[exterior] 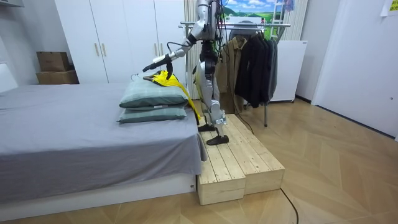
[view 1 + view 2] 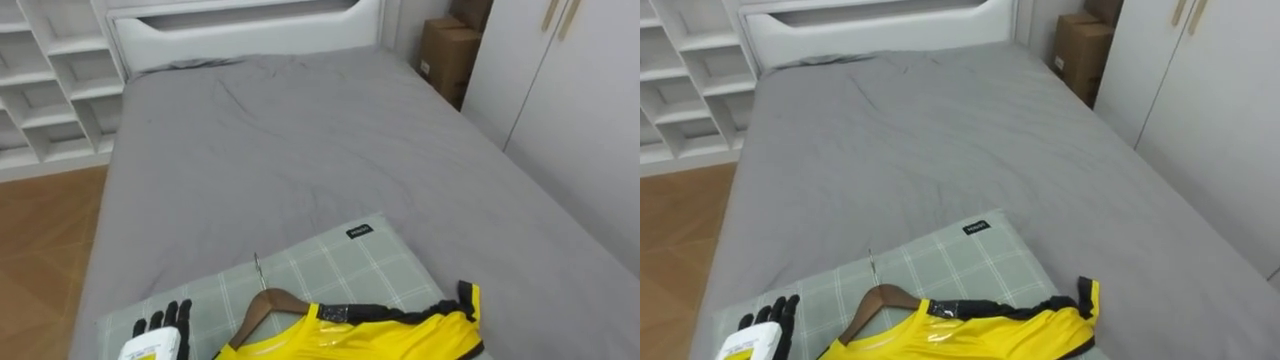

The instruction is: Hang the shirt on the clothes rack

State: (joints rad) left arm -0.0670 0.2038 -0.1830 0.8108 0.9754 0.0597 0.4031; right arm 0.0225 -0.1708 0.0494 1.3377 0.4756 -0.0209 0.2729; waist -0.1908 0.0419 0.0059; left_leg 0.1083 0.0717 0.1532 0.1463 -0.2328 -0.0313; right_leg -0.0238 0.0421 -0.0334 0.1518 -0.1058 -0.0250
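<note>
The yellow jersey (image 2: 380, 335) is seen on a wooden hanger (image 2: 268, 300), and both are laid on the checked pillow (image 2: 330, 262) at the foot edge of the grey bed (image 2: 300, 140). The left hand (image 2: 160, 325) is seen at the pillow's left edge, just beside the hanger. Its fingers are kept straight and nothing is gripped.
</note>
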